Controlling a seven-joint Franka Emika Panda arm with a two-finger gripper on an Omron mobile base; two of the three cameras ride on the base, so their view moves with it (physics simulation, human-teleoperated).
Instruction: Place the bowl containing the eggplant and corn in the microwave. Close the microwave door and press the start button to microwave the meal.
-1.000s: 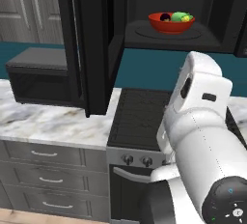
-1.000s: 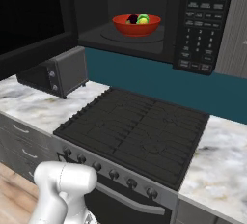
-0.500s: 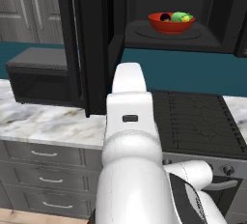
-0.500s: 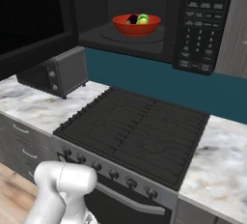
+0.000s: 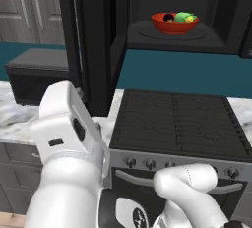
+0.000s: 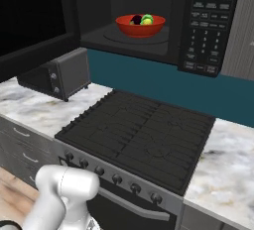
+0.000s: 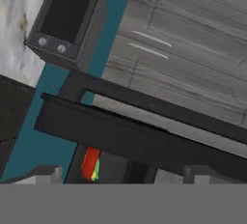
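The red bowl (image 5: pixel 174 24) (image 6: pixel 140 26) sits on the turntable inside the open black microwave (image 5: pixel 229 20) (image 6: pixel 203 30). In it lie the dark eggplant (image 5: pixel 169 17) (image 6: pixel 135 20) and the green corn (image 5: pixel 185 17) (image 6: pixel 147 20). The microwave door (image 5: pixel 92 40) (image 6: pixel 30 21) stands swung out to the left. In the hand view the door (image 7: pixel 135 133) crosses as a black bar, with a sliver of the bowl (image 7: pixel 90 161) below it. My gripper (image 7: pixel 123 177) is open and holds nothing, its tips wide apart at the bottom edge, short of the door.
A small dark grey box with two knobs (image 5: pixel 34 72) (image 6: pixel 57 75) (image 7: pixel 67 20) stands on the marble counter (image 6: pixel 34 110) left of the door. A black stovetop (image 5: pixel 177 119) (image 6: pixel 141 135) lies under the microwave. Grey cabinets (image 7: pixel 193 39) hang left of it. My white arm (image 5: pixel 69 133) fills the lower left.
My arm has swung from the right side across to the left in the left base view. The bowl, door and base have stayed put. The gripper stays open.
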